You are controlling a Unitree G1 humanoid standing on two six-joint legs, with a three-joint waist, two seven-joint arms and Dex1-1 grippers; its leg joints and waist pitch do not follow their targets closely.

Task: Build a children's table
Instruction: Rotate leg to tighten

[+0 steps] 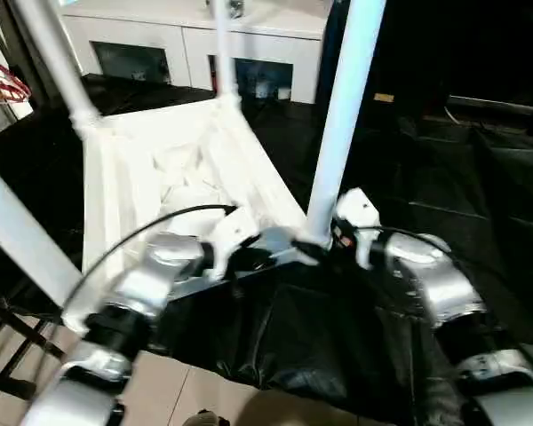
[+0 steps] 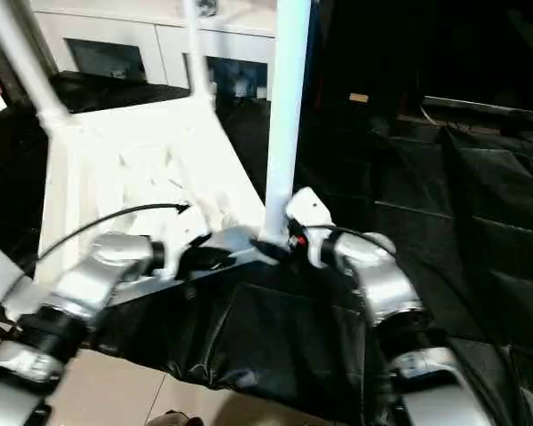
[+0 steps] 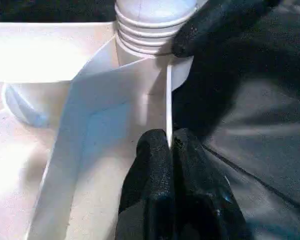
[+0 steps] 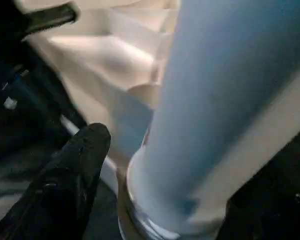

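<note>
Black sheeting carries the upturned table top; left claw pinches its rim steady while right claw straddles a leg, grip unclear.

Four upright legs fence the overturned table top; between them its ribbed underside lies open (reachable from above). The white cabinet stands beyond the far edge.
</note>
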